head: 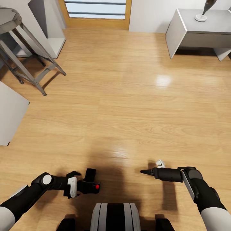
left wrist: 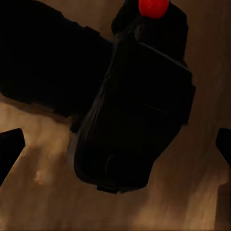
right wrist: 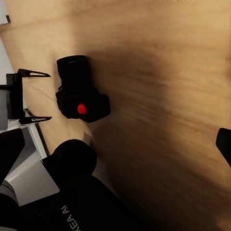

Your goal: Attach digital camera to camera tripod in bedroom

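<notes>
The digital camera [head: 92,179], small and black with a red dot on top, is low over the wood floor just ahead of my base. My left gripper [head: 80,184] is open and points at it. In the left wrist view the camera [left wrist: 139,110] looms between the spread fingertips [left wrist: 9,147], with no contact visible. The right wrist view shows the camera [right wrist: 79,94] just past the left gripper [right wrist: 41,96]. My right gripper [head: 150,168] hangs open to the camera's right, holding nothing. The camera tripod is out of view.
A grey stool-like stand [head: 19,48] with slanted legs is at the far left, beside white shelves [head: 51,32]. A wooden door [head: 96,19] is straight ahead. A grey side table [head: 199,32] with a lamp base [head: 201,16] stands far right. A pale grey block [head: 9,112] juts in at the left.
</notes>
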